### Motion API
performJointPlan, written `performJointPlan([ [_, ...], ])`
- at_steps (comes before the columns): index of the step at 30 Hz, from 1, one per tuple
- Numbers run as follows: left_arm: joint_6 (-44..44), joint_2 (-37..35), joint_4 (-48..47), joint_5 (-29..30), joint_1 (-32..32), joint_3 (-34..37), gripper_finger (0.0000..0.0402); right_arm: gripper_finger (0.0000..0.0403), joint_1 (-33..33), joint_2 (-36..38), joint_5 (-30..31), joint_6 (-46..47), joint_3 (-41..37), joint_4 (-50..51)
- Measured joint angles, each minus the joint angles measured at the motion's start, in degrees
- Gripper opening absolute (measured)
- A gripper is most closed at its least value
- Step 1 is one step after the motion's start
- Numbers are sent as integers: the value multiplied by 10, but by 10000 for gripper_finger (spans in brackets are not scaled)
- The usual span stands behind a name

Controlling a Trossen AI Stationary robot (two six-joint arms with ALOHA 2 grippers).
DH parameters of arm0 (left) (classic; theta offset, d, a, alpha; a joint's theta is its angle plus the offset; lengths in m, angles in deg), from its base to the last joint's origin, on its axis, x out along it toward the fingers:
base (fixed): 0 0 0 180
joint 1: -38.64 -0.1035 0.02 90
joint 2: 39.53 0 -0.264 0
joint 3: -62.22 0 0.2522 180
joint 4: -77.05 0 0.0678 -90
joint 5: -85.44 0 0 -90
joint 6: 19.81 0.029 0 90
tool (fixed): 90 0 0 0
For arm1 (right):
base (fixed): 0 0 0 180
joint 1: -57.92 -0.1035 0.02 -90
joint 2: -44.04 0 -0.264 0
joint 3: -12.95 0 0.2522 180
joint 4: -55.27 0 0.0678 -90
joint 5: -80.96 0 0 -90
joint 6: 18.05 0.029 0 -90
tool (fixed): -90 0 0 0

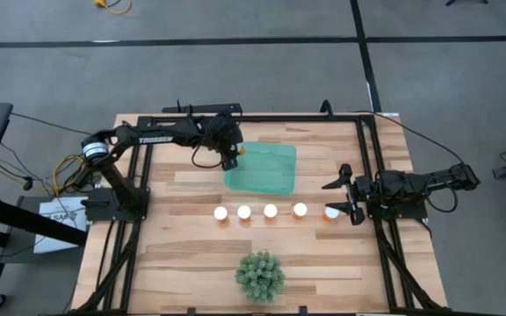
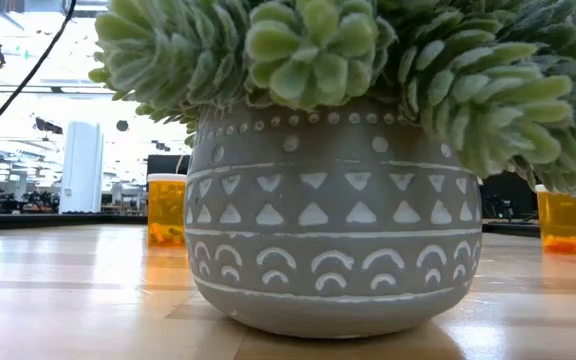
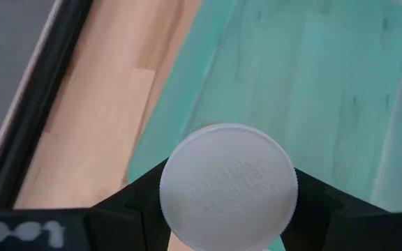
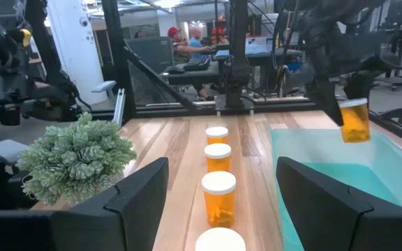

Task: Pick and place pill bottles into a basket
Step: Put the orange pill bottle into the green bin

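My left gripper (image 1: 230,159) is shut on one amber pill bottle (image 4: 355,121) above the far left corner of the teal-green basket (image 1: 266,171). The bottle's white cap (image 3: 229,187) fills the left wrist view, with the basket (image 3: 313,84) below it. Several more white-capped bottles (image 1: 271,211) stand upright in a row on the wooden table, nearer than the basket. My right gripper (image 1: 345,198) is open and empty at the row's right end, raised above the table. It looks along the row (image 4: 219,199), and the nearest bottle (image 1: 331,212) stands by its fingers. My left gripper pinches the bottle at its cap end, one finger (image 3: 128,202) on each side of the cap's rim (image 3: 169,183). The fingers come from above, pointing down. The bottle hangs roughly upright below them (image 4: 355,129), lifted clear of the basket floor.
A round spiky green plant (image 1: 260,274) in a grey patterned pot (image 2: 333,220) stands near the table's near edge and blocks most of the low view. Black frame rails (image 1: 372,175) run along the table's sides and far edge. People show in the room beyond (image 4: 187,42).
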Motion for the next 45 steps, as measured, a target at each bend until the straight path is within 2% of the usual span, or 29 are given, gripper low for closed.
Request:
performJointPlan([
  [11,0,60,-29,8,0,-33,186,260,0,0,1,0,0,-1],
  [32,-2,58,-33,-2,-12,-37,186,260,0,0,0,0,0,0],
  [45,0,58,-31,-2,-13,-37,241,260,0,0,0,0,0,0],
])
